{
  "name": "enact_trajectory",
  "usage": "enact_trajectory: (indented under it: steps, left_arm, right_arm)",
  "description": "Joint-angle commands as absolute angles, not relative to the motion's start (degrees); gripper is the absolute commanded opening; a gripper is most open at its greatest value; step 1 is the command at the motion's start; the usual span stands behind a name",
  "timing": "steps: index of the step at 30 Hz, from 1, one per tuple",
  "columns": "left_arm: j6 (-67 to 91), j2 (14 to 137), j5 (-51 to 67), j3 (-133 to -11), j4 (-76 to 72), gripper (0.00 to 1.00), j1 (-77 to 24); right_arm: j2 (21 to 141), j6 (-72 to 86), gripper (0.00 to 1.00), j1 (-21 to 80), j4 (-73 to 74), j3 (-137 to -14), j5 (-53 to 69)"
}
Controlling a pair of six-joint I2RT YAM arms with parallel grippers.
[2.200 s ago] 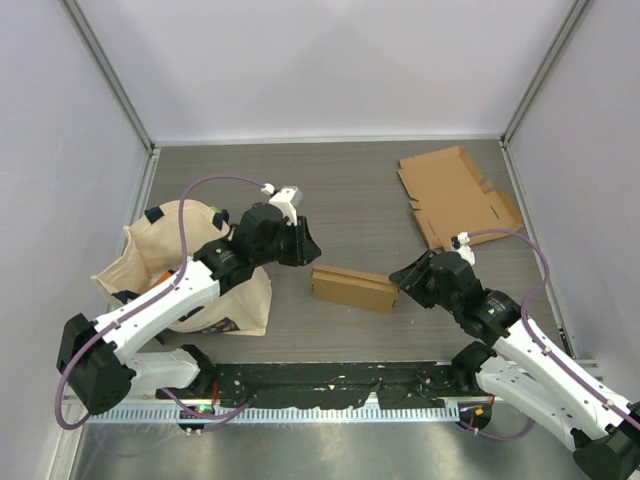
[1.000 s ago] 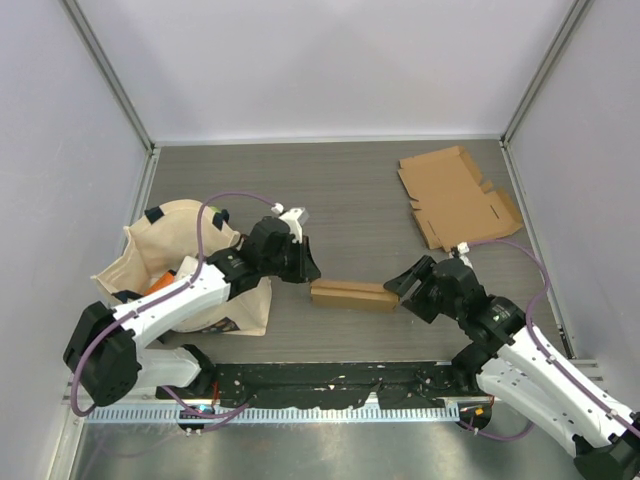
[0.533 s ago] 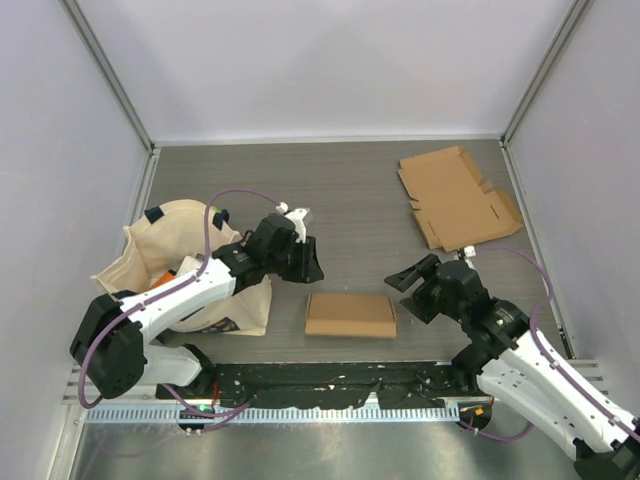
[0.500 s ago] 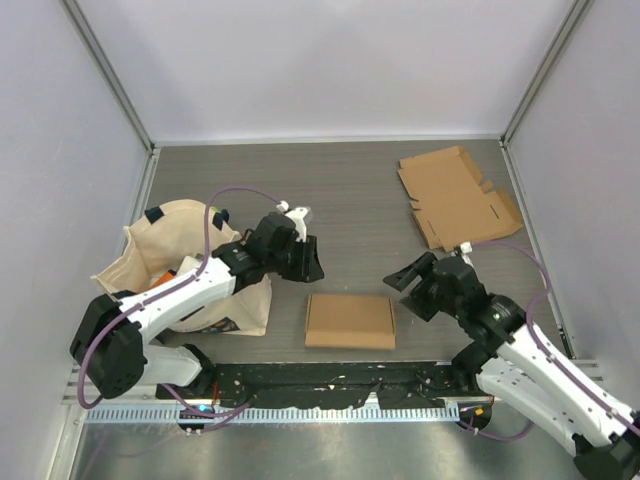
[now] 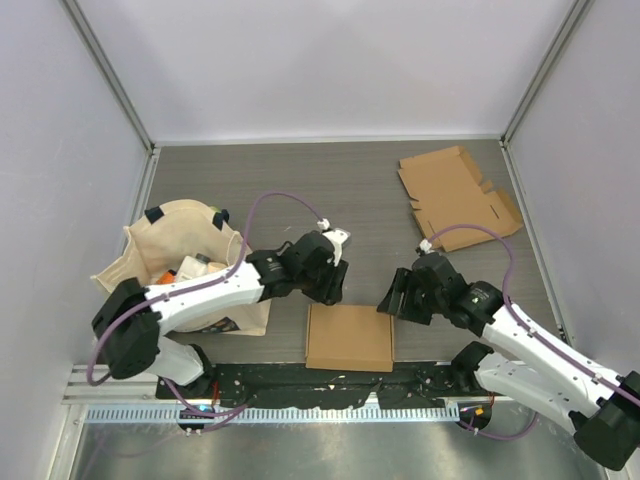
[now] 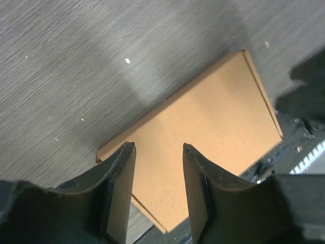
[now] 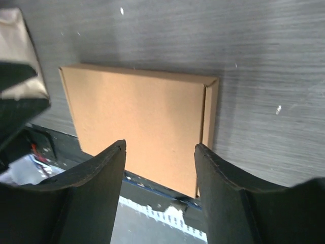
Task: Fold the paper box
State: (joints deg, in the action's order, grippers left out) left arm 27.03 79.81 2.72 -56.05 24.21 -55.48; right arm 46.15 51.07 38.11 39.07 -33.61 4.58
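Observation:
A folded brown cardboard box [image 5: 349, 337] lies flat on the table at the near edge, its closed side up. It fills the middle of the left wrist view [image 6: 203, 137] and of the right wrist view [image 7: 137, 122]. My left gripper [image 5: 333, 290] is open and empty, just above the box's far left corner. My right gripper [image 5: 392, 298] is open and empty at the box's right edge. Neither touches the box.
A flat unfolded cardboard blank [image 5: 455, 195] lies at the back right. A cream cloth bag [image 5: 175, 275] with items inside sits at the left. The black rail [image 5: 330, 380] runs along the near edge under the box.
The box has dropped from standing on its edge to lying flat and slid towards the near edge. Both grippers have let go and moved in close to it.

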Motion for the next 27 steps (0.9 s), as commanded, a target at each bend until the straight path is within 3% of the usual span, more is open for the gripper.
enact_trajectory:
  steps: [1, 3, 5, 6, 7, 10, 13, 16, 22, 27]
  left_arm:
    - [31.81, 89.43, -1.42, -61.67, 19.51, 0.43, -54.84]
    - [31.9, 93.41, -0.27, -65.63, 20.3, 0.4, -54.76]
    - [32.43, 97.55, -0.26, -67.32, 21.53, 0.37, -54.76]
    - [32.61, 98.25, -0.26, -67.67, 21.01, 0.37, -54.67]
    - [32.78, 98.61, -0.35, -67.5, 20.57, 0.38, -54.67]
    - [32.87, 98.18, -1.41, -66.89, 19.25, 0.44, -53.79]
    - [34.01, 97.91, 1.39, -66.36, 18.2, 0.49, -50.9]
    - [35.33, 98.09, 6.14, -65.92, 17.58, 0.5, -47.03]
    - [34.1, 100.19, 10.37, -68.2, 18.72, 0.48, -44.65]
    - [34.54, 100.55, 9.14, -68.47, 17.67, 0.48, -43.77]
  right_arm:
    - [43.86, 46.76, 0.59, 43.66, 46.64, -36.55, 0.99]
    - [44.21, 47.81, 0.5, 49.62, 47.55, -38.66, 0.79]
    - [44.38, 49.56, 0.32, 54.21, 46.5, -38.94, 1.05]
    - [44.04, 51.75, 0.28, 60.06, 44.41, -38.24, 0.71]
    - [43.86, 52.81, 0.19, 62.81, 42.99, -37.71, 0.27]
    - [46.13, 56.16, 0.07, 75.9, 34.04, -34.63, -3.33]
    - [57.18, 55.56, 0.02, 86.35, 29.62, -36.9, -10.97]
    - [69.58, 53.8, 0.01, 90.51, 29.97, -41.74, -18.96]
    - [78.39, 54.05, 0.01, 90.62, 28.82, -43.68, -28.11]
    - [77.88, 57.57, 0.01, 83.33, 30.59, -40.62, -30.67]
